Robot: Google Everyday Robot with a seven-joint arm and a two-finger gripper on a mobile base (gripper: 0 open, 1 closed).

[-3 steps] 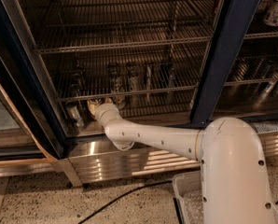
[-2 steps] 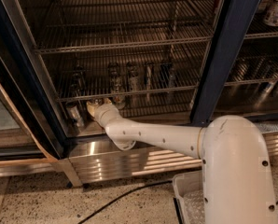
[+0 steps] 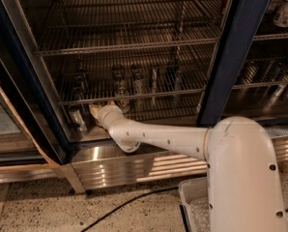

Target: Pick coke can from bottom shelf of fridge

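**My gripper (image 3: 96, 111) at the bottom shelf (image 3: 163, 114) of the fridge (image 3: 233, 57)**

My gripper lies low in the left part of the open compartment, just under the front rail of the rack above (image 3: 144, 95). It is closed; whether on anything I cannot tell. Just behind it and to its right, partly hidden by my wrist, stands the coke can (image 3: 123, 104), seen only as a small reddish form on the bottom shelf; contact between the two cannot be judged. On the gripper's other side, near the left wall, stands a silver-grey can (image 3: 78, 118), upright and apart from it. My arm (image 3: 158, 139) runs from the gripper down and to the right, crossing the ribbed steel base (image 3: 134, 167), to my white body (image 3: 240, 178) in the lower right corner. On the bottom shelf, seen through the rack above, a row of dark and silvery containers (image 3: 136, 79) stands upright. A dark blue door frame rises to the right of the compartment. A black cable (image 3: 129, 203) lies on the speckled floor (image 3: 37, 207) below.
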